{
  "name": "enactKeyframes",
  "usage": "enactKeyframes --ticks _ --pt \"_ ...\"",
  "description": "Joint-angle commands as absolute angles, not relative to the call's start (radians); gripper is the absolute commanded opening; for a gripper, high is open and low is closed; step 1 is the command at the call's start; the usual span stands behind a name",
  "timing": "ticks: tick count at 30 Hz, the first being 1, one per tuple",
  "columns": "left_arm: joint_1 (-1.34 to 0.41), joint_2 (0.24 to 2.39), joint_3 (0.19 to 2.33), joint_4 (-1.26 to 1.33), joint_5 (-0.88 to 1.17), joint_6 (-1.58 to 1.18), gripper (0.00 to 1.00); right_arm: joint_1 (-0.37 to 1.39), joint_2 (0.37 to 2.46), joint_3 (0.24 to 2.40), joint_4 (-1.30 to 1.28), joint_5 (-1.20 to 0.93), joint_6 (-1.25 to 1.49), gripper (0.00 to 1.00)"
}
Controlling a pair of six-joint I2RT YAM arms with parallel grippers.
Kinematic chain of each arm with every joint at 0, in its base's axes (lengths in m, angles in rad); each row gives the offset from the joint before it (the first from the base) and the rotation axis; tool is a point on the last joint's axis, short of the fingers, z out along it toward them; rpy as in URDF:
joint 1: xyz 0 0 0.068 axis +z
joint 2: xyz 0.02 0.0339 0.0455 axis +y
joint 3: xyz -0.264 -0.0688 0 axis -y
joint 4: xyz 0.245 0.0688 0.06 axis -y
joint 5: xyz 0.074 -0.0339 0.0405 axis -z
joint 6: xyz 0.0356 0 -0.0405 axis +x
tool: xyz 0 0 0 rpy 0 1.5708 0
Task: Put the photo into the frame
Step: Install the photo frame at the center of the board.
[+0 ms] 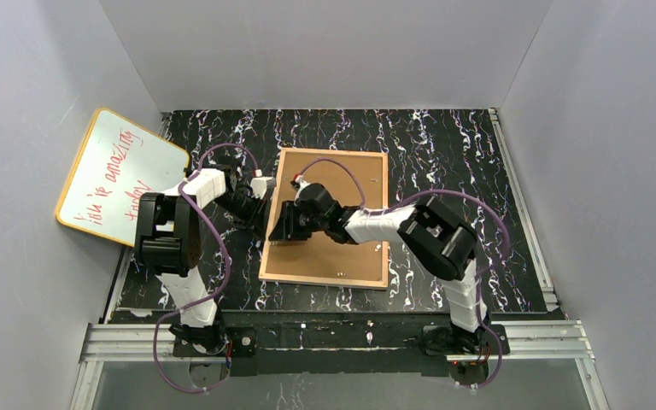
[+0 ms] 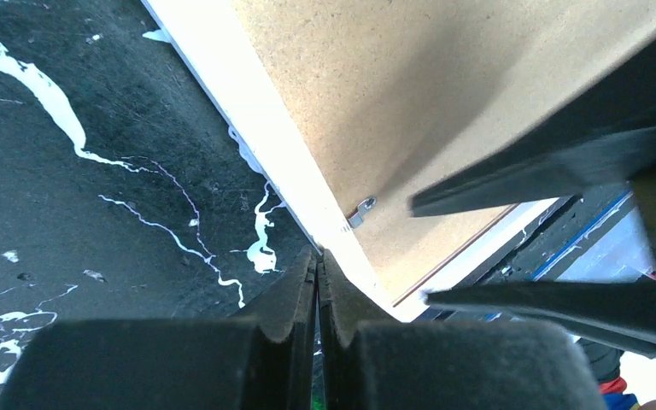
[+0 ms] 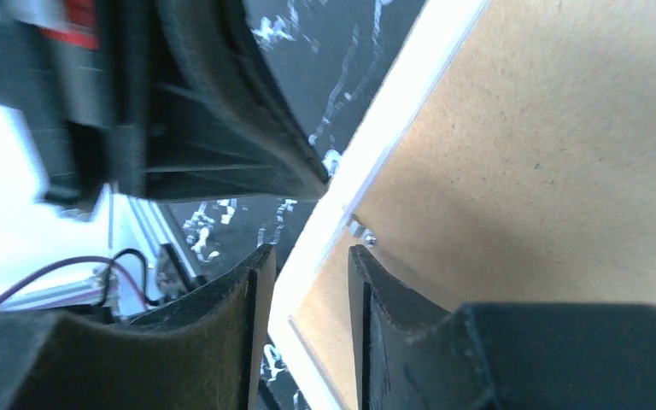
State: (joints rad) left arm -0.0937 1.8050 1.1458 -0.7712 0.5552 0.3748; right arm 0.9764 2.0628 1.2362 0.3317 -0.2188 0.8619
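The frame [image 2: 256, 137] had a smooth white rim; the backing board [image 2: 410, 94] looked matt, speckled fibreboard; the clip [image 2: 360, 209] shiny metal; the table [image 2: 94, 248] dull black, white-veined

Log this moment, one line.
left tool shut, tips at frame rim | right tool astride same rim, grip unclear | brown board in frame, photo unseen

- A whiteboard [image 1: 120, 175] with an orange rim and red handwriting leans against the left wall, off the tabletop's left edge.
- A black tabletop [image 1: 444, 145] streaked with white marbling fills the floor of the booth.
- A plain brown board [image 1: 342, 252] lies flat near the middle of the tabletop.
- A small metal tab [image 2: 360, 209] sits at the board's edge.
- Plain grey walls [image 1: 307, 51] close in the back and both sides.
- A silver metal rail [image 1: 333, 337] runs along the near edge.
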Motion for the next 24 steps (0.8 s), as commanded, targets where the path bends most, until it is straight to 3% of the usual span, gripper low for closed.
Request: enactKeyframes --ticks 1,3,6,11,18,24 --pt "-0.079 1.814 1.218 -0.816 0.543 0.372 0.01 0.906 1.899 1.214 0.371 -0.259 0.855 0.49" --pt "-0.072 1.833 1.256 -0.805 0.551 0.344 0.05 0.858 1.886 1.209 0.374 -0.282 0.864 0.53" --pt "-0.069 1.875 1.313 -0.785 0.564 0.304 0.2 0.783 1.897 1.21 0.376 -0.313 0.873 0.54" --pt "-0.067 1.965 1.393 -0.746 0.591 0.237 0.3 0.689 1.996 1.291 0.34 -0.337 0.85 0.53" --pt "-0.066 2.072 1.475 -0.723 0.606 0.192 0.27 0.648 2.157 1.444 0.303 -0.376 0.839 0.51" --pt "-0.066 2.094 1.459 -0.705 0.591 0.194 0.14 0.646 2.281 1.599 0.261 -0.39 0.854 0.49"
